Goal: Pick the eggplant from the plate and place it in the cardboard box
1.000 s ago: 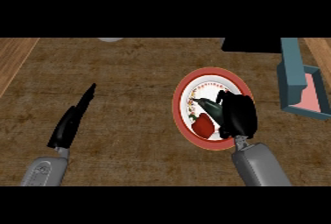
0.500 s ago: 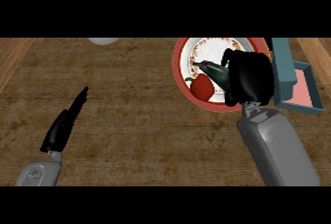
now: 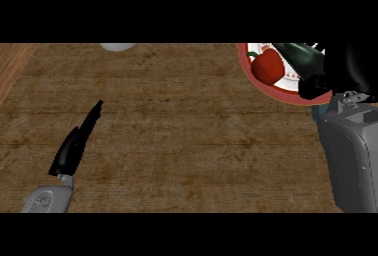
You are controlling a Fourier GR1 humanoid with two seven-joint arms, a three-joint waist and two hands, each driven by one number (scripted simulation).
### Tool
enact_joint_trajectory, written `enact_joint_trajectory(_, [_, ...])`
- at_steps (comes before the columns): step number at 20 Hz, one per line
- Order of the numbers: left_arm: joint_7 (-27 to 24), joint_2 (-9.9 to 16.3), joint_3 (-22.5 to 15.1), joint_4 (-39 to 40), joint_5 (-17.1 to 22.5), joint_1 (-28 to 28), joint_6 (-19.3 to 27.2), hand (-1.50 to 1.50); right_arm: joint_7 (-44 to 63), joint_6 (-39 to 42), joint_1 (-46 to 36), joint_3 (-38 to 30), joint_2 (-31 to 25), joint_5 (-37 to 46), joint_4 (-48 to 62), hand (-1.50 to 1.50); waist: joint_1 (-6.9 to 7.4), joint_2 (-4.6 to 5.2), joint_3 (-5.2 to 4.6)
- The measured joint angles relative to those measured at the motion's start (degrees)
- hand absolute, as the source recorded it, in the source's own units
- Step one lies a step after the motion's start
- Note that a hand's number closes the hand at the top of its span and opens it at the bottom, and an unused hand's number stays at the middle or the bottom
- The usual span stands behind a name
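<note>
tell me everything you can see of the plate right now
The plate is lifted off the counter, at the view's upper right, cut off by the view's top edge and partly hidden by the right hand. It shows a broad red rim and a white inside with faint markings. On it lie a red vegetable and a dark, glossy eggplant, which runs toward the hand. How the hand holds the plate cannot be told.

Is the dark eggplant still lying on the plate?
Cannot tell. The eggplant shows over the plate, with the right hand against its end; whether it rests there or is lifted off it is hidden.

Single head view, looking steeply down at counter point(image 3: 184, 125) (close in), forearms entering from lower edge.
</note>
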Motion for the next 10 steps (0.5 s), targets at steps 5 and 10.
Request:
enact_joint_trajectory(5, [-0.3, 0.3, 0.4, -0.3, 0.0, 0.3, -0.8, 0.0, -1.5, 0.0, 0.5, -5.7, -4.2, -2.0, 1.1, 1.5, 0.07, 0.02, 0.01])
enact_joint_trajectory(10, [-0.4, 0.1, 0.8, 0.7, -0.1, -0.7, -1.0, 0.0, -6.1, -3.3, 2.1, -11.0, -9.2, -4.0, 8.2, 1.5, 0.19, 0.14, 0.02])
